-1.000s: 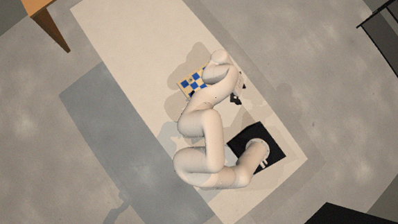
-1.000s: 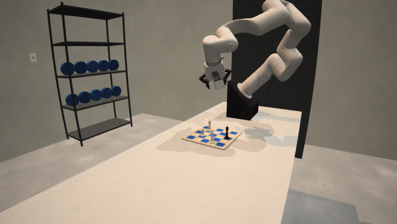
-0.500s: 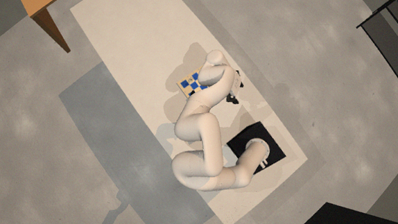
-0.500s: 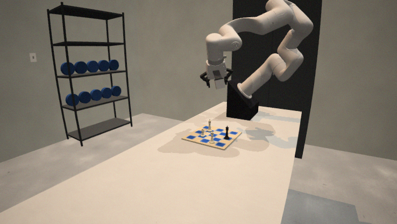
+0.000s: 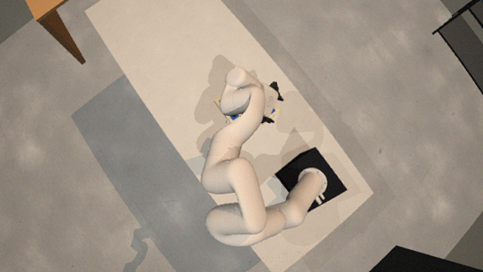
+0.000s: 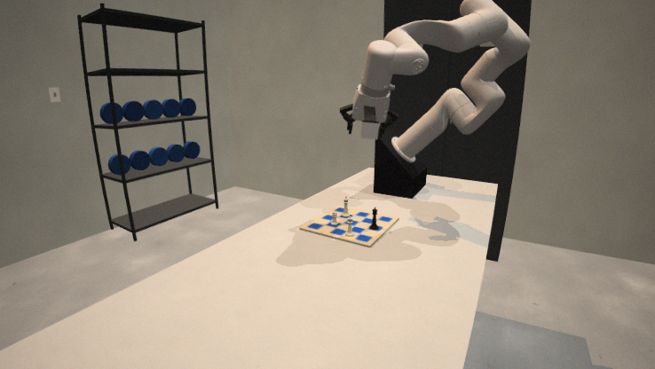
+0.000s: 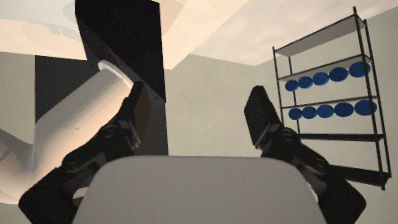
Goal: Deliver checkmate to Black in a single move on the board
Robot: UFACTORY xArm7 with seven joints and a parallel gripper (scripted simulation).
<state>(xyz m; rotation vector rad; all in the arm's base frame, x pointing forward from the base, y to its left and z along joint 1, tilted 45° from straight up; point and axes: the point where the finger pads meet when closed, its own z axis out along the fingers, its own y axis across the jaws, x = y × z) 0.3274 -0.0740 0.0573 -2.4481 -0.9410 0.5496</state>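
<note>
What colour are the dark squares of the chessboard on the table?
Blue, alternating with pale tan squares on the chessboard. The exterior view shows it best.
</note>
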